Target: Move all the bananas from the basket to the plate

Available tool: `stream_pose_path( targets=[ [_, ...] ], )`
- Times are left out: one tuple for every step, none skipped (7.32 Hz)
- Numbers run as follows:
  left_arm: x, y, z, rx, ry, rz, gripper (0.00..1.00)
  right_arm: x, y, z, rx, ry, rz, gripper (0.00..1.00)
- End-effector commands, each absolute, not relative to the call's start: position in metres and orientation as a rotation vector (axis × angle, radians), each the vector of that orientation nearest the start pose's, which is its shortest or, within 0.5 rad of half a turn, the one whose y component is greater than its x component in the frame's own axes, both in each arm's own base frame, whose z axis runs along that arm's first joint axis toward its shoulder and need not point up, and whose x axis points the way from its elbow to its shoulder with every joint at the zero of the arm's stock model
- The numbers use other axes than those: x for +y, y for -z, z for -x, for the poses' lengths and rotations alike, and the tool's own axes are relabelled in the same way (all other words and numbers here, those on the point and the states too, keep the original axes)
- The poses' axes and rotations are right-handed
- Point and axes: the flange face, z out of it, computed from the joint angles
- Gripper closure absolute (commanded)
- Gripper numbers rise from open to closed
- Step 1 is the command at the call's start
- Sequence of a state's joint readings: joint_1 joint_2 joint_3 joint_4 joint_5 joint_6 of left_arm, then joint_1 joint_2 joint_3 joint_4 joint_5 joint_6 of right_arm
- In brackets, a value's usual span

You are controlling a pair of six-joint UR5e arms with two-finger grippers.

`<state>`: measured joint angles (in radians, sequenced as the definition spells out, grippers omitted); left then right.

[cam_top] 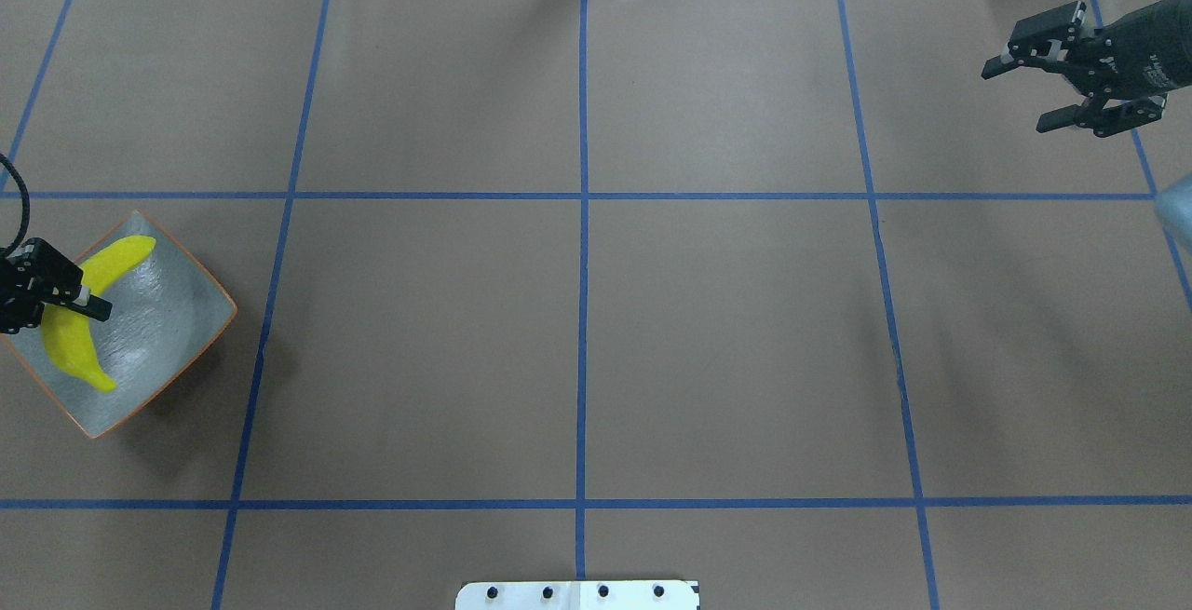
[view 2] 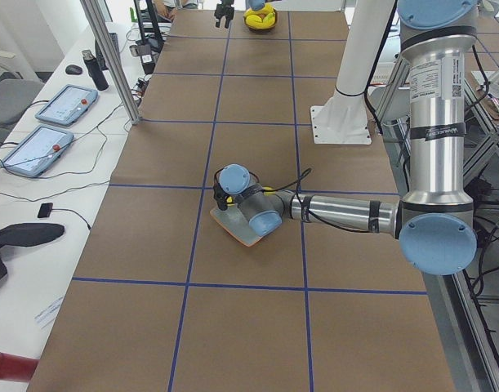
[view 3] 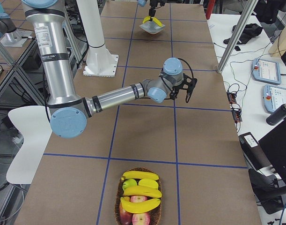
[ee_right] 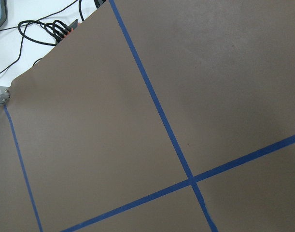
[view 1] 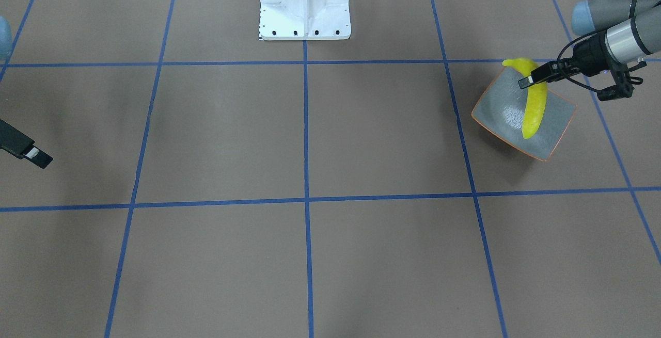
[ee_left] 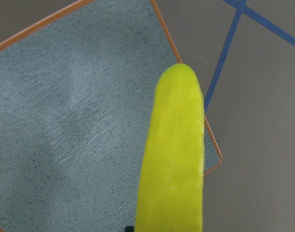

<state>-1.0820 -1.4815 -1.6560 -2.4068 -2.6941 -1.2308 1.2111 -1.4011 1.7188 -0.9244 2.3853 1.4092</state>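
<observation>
Banana [cam_top: 70, 342], smooth, curved, yellow: clamped near mid-length in left tool [cam_top: 88, 303], over glossy square grey plate [cam_top: 182, 312], orange-rimmed. Right tool [cam_top: 1020, 98]: spread wide, empty.

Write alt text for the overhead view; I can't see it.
The left claw grips a banana over the plate at the left edge of the table. The right claw hangs open and empty at the far right corner.
</observation>
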Motion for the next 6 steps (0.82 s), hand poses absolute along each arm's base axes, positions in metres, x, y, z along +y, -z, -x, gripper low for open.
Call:
stream_pose_path(
  targets=[
    [-0.423,-0.546,-0.176,1.233,0.174,0.311,0.87,-0.541,-0.417,0.139,-1.183,-0.536,0.005,0.0],
    [-0.424,-0.554,-0.178,1.226,0.171,0.315,0.58,-0.541,-0.418,0.14,-1.181,-0.536,0.006,0.0],
    [-0.421,-0.561,-0.175,1.224,0.143,0.296,0.48,-0.541,-0.418,0.14,-1.181,-0.536,0.006,0.0],
    [-0.42,-0.57,-0.174,1.219,0.123,0.283,0.35,-0.541,-0.418,0.14,-1.181,-0.536,0.006,0.0],
    [-0.422,-0.569,-0.175,1.22,0.12,0.278,0.14,-0.541,-0.417,0.139,-1.183,-0.536,0.005,0.0],
    [-0.423,-0.567,-0.175,1.222,0.118,0.276,0.12,-0.541,-0.416,0.139,-1.186,-0.534,0.004,0.0]
  ],
)
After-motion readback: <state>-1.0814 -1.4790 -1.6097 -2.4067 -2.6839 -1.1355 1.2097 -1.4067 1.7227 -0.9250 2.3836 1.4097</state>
